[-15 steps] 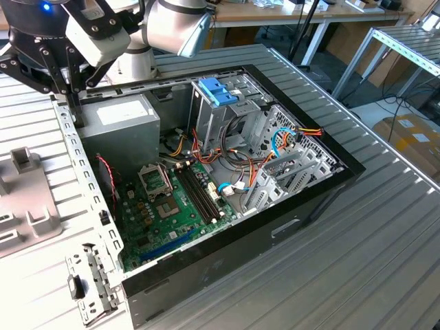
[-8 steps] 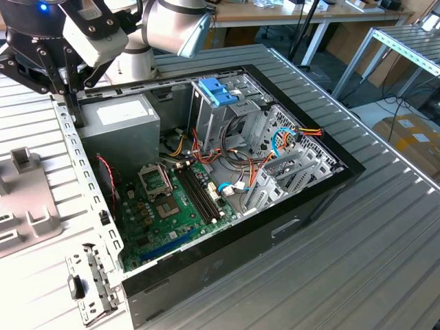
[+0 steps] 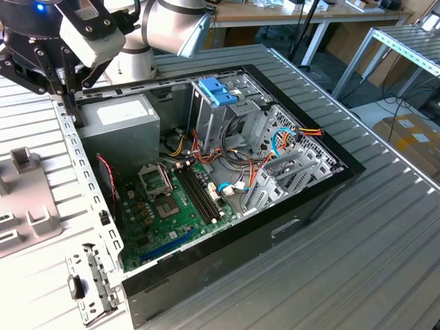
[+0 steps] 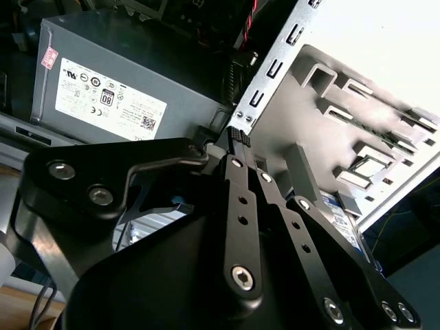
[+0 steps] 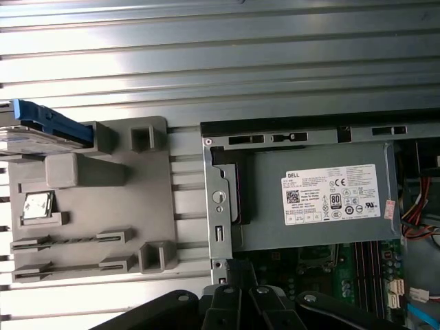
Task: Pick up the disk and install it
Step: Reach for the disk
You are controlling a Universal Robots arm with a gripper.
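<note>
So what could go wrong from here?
The gripper hangs right by the perforated metal wall of the case, so swinging toward the disk might clip that wall. The disk sits at one end of the grey holder; a crooked grab could tip it. Loose cables inside the case could snag it later.

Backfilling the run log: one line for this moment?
gripper: fingers shut, empty, at case edge | disk: on grey fixture, untouched | install: not done
</note>
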